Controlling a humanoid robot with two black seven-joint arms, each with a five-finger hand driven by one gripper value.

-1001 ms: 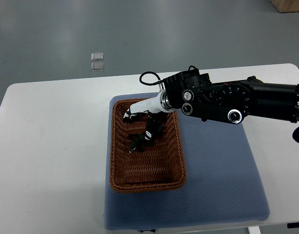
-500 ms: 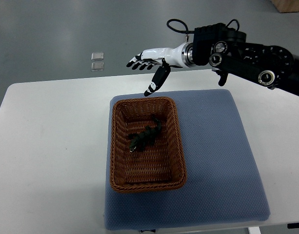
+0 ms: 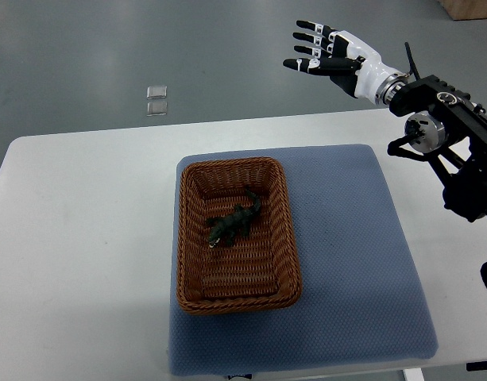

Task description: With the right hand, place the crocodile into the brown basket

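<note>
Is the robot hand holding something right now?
No, nothing. The right hand is open and empty, up past the table's far edge. The crocodile lies in the brown basket.

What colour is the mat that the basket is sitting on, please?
The mat under the brown basket is blue-grey with a fine dotted texture, seen in the top view.

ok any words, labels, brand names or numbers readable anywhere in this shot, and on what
None can be read.
brown basket, crocodile, blue mat: no print visible.
right hand, open, and its arm: no legible marking.
two small floor squares: too small to tell whether they carry any text.
</note>
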